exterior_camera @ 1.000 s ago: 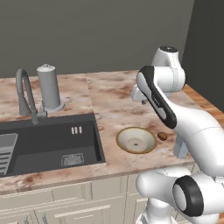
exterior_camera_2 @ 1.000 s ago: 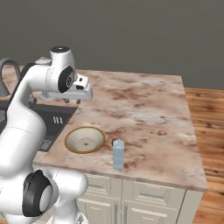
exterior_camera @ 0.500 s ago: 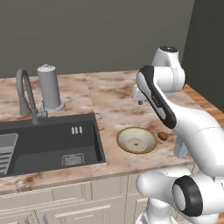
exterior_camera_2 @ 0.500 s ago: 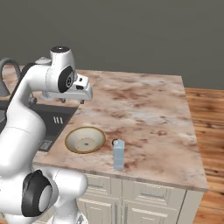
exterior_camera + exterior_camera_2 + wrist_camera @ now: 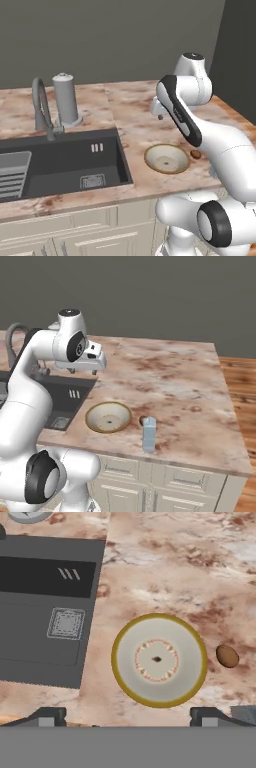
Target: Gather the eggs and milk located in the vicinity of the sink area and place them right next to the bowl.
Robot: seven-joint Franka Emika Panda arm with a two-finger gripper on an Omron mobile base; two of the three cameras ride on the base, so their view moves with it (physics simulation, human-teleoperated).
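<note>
**Open tool above the bowl, egg and milk set beside it**

A white robot arm reaches over a marbled pink-brown counter (image 5: 170,376) in a rendered kitchen. Its tool (image 5: 86,365) hangs in the air, well above the counter and clear of everything on it. In the hand view its two dark fingertips (image 5: 47,716) stand far apart at the bottom corners, so the tool is open and empty.

Below the tool sits the bowl (image 5: 159,660), shallow, round and cream, with a tan-gold rim and a small dark ring at its centre. It is upright and has nothing in it. One brown egg (image 5: 227,656) lies on the counter just beside the bowl's rim, on the side away from the sink, close to it but not touching. In the left base view this egg (image 5: 195,154) lies in view between the bowl and the arm.

The milk (image 5: 149,434), a small pale blue-grey carton, stands upright near the counter's front edge, just beside the bowl (image 5: 108,417) on that same side. A dark spot on the counter by the carton's top is probably the egg, though it is too small there to be sure.

The sink (image 5: 60,162), a dark grey recessed basin, lies on the bowl's other side. Behind it stand an arched grey faucet (image 5: 42,106) and a tall grey cylinder (image 5: 65,98) with a white cap.
</note>
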